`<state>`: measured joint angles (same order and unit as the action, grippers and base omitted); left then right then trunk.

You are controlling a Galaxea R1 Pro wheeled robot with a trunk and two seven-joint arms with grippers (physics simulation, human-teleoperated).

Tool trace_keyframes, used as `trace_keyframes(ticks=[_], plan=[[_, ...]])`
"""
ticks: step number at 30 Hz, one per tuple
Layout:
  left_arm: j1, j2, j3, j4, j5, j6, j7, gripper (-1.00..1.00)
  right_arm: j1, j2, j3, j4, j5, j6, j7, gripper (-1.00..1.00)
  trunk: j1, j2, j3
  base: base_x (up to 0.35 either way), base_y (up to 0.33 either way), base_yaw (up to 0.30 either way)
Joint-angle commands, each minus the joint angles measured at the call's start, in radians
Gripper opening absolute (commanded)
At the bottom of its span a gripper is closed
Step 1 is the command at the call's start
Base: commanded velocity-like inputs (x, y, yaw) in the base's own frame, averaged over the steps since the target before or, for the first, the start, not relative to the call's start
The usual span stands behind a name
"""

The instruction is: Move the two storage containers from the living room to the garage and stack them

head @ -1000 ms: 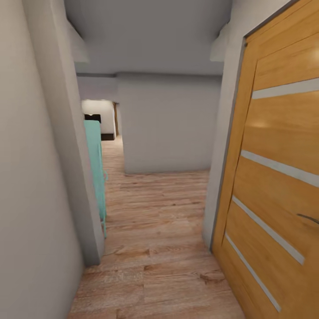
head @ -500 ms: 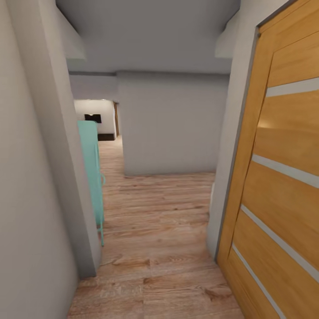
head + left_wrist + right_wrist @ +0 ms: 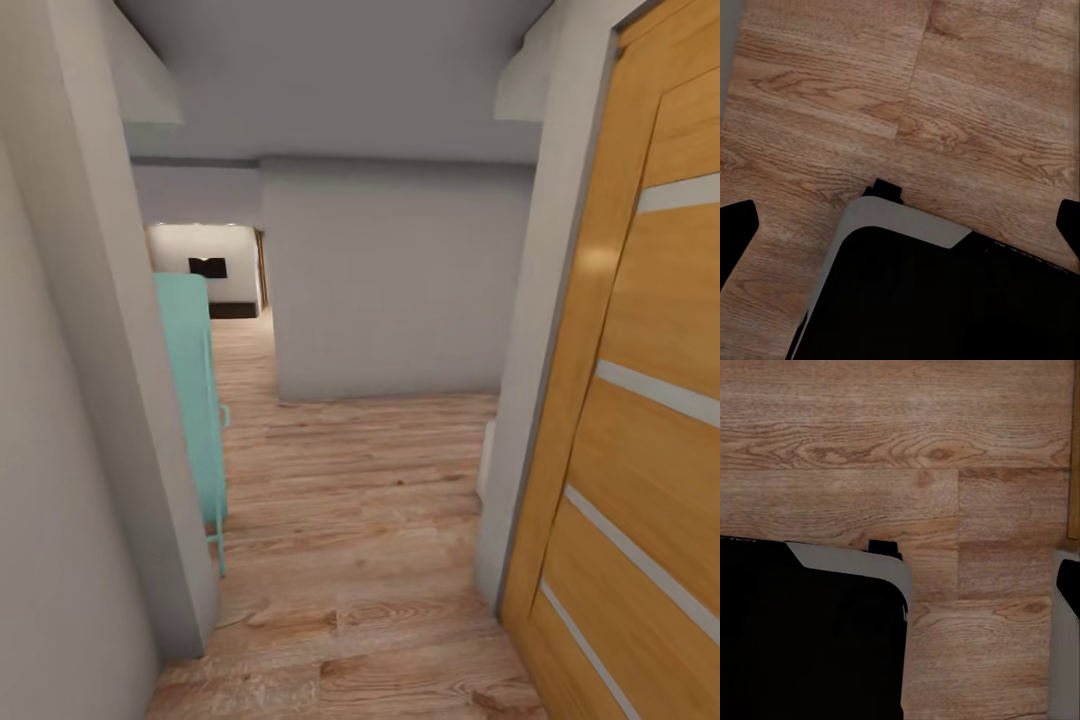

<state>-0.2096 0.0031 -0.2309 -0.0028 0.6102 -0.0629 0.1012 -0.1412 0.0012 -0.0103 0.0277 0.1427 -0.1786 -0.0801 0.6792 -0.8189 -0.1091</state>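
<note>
The two storage containers are out of view, and so is the garage. I am in a narrow hallway with a light wood-plank floor (image 3: 350, 500). In the left wrist view my left gripper (image 3: 900, 225) hangs open over the planks and the black, grey-edged robot base (image 3: 930, 300), one dark fingertip (image 3: 736, 232) at each picture edge and nothing between them. In the right wrist view my right gripper (image 3: 900, 585) also looks open, one dark fingertip (image 3: 1069, 581) at the edge, above the base (image 3: 810, 630).
An orange wooden panel door (image 3: 640, 400) stands close on the right. A grey wall corner (image 3: 130, 400) juts in on the left, with a teal panel on thin tube legs behind it. A grey wall (image 3: 390, 280) blocks the way ahead; the corridor runs on at its left toward a lit room (image 3: 205, 265).
The whole head view has advanced down the hallway: the door, the left wall corner and the teal panel have slid outward and grown larger. That is camera motion.
</note>
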Motion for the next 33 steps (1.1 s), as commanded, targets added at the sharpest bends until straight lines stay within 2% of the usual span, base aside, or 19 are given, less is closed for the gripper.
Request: trace_keyframes(ticks=[1,10,18,33], plan=[[-0.001,0.000,-0.008,0.000,0.006,-0.002,0.003,1.00,-0.001,0.000,-0.002,0.003,0.010,-0.004,-0.006,1.00,0.001,-0.001,-0.002,0.323,0.000,0.000],[0.000,-0.001,-0.008,0.000,0.005,-0.002,0.003,1.00,-0.001,0.000,-0.004,0.002,0.003,-0.003,-0.015,1.00,0.001,-0.001,-0.002,0.323,0.000,0.008],[-0.001,-0.002,-0.008,0.000,0.005,-0.002,0.003,1.00,-0.001,-0.001,-0.005,0.002,0.002,-0.004,-0.011,1.00,0.001,-0.001,-0.008,0.323,0.000,0.141],[-0.001,-0.004,-0.010,0.000,0.003,-0.003,0.003,1.00,-0.001,-0.003,0.004,0.001,0.013,-0.004,-0.007,1.00,0.001,-0.001,-0.008,0.323,0.000,0.005]])
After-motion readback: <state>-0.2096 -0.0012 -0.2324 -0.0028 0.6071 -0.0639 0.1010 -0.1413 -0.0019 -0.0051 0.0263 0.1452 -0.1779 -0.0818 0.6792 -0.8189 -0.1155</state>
